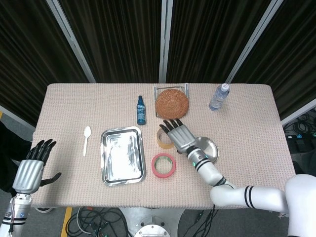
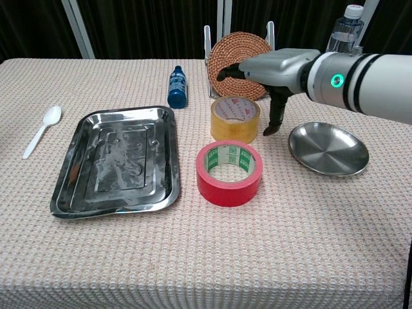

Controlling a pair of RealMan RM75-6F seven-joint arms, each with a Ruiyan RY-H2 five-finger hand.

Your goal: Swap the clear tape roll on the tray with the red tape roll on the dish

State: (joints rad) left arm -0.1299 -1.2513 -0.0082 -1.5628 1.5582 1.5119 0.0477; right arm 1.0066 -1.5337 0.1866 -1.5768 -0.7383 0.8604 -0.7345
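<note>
**Both rolls off their holders; right hand poised over the clear roll**

Beige woven cloth covers the table [image 2: 193,257], dark curtain panels behind.

Nearest the robot, the red tape roll [image 2: 229,174] lies flat on the cloth, between the tray [image 2: 71,177] and the dish [image 2: 329,149], touching neither. Both holders carry nothing. Just beyond it, near but apart, stands the clear tape roll [image 2: 235,119], also on the cloth.

The right hand [image 2: 273,67] hovers over the far side of the clear roll, fingers spread forward, thumb hanging down beside the roll's right wall; it holds nothing. The left hand [image 1: 30,170] sits off the table's near-left corner, fingers apart, holding nothing.

Judgement: the step in hand is grasping the clear roll for transfer to the dish. Recommended: lower squarely so the thumb and fingers take opposite walls, close firmly, lift clear, and avoid knocking the wicker coaster rack [image 2: 241,58] behind or the red roll in front.

Further back stand a blue bottle [image 2: 177,87] and a water bottle [image 2: 338,48].
</note>
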